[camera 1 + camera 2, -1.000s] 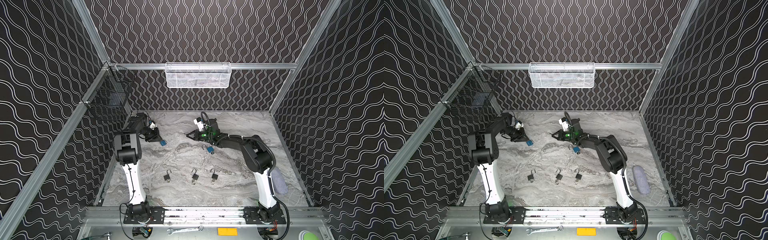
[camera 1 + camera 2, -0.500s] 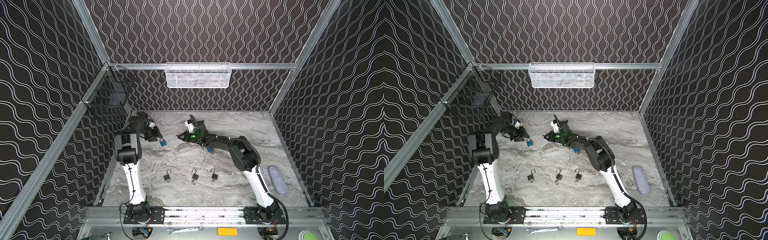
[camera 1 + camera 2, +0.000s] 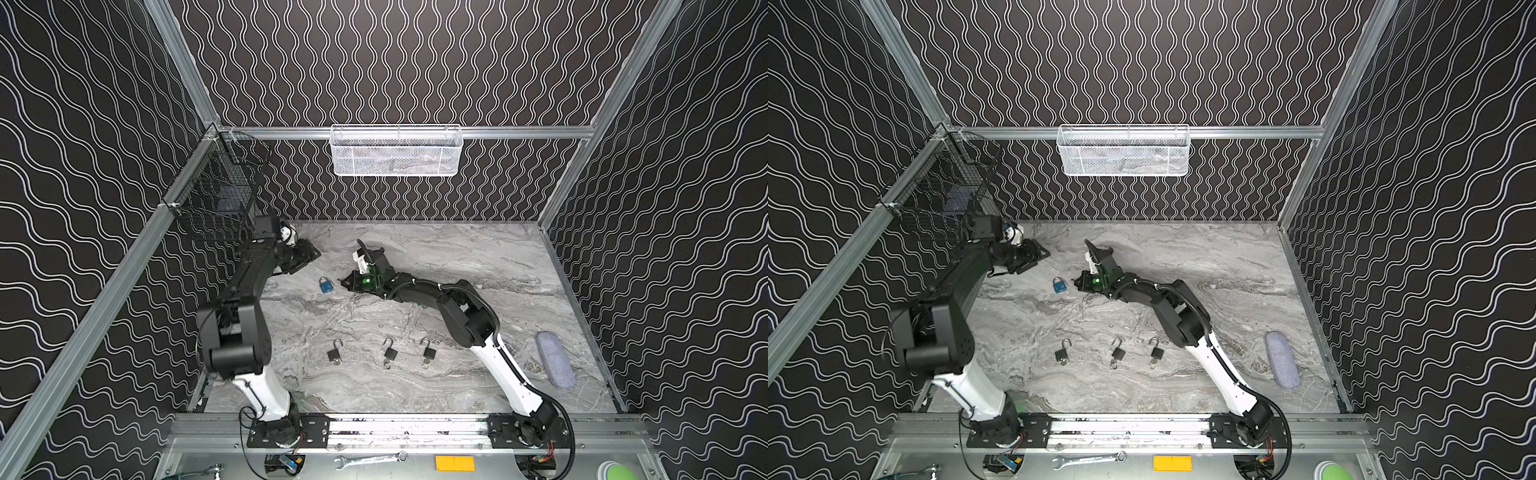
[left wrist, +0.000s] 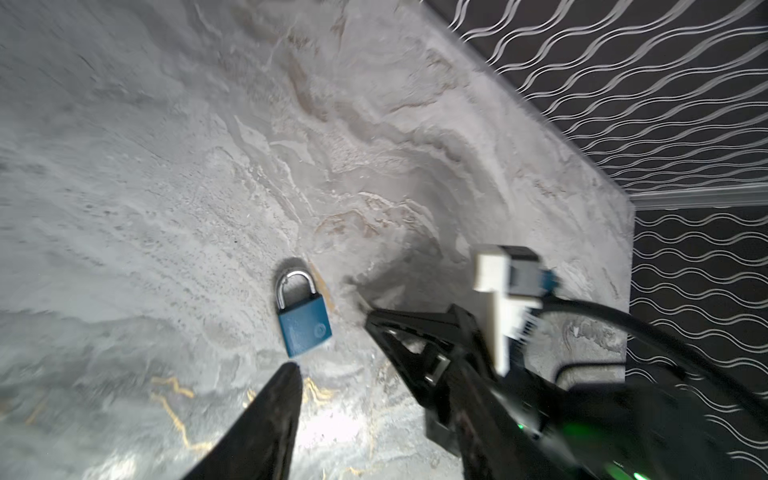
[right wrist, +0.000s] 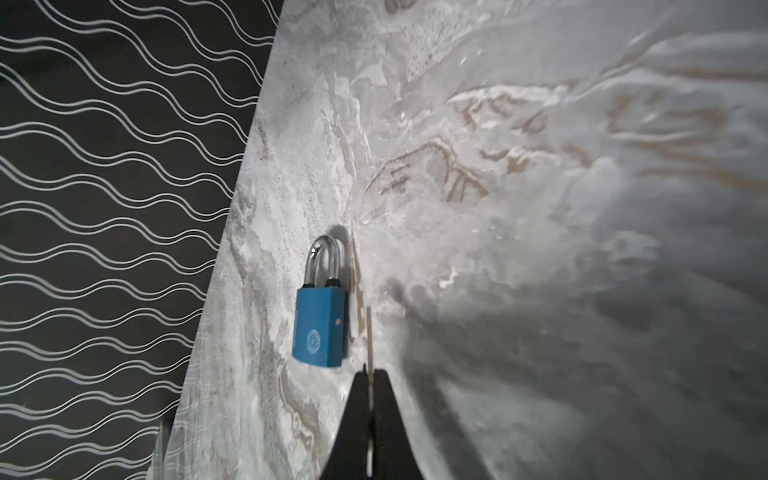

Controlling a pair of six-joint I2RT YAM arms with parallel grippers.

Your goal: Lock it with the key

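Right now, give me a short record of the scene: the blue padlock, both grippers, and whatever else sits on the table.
blue padlock: flat on the marble table, shackle seated, untouched
right gripper: shut on a thin edge-on blade, apparently the key, alongside the padlock, not touching
left gripper: open, empty, apart from the padlock
black padlocks: three in a row, shackles raised
grey pouch: table's right side

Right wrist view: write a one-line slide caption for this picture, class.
Shut right gripper close to a blue padlock lying flat on the marble table, shackle closed.
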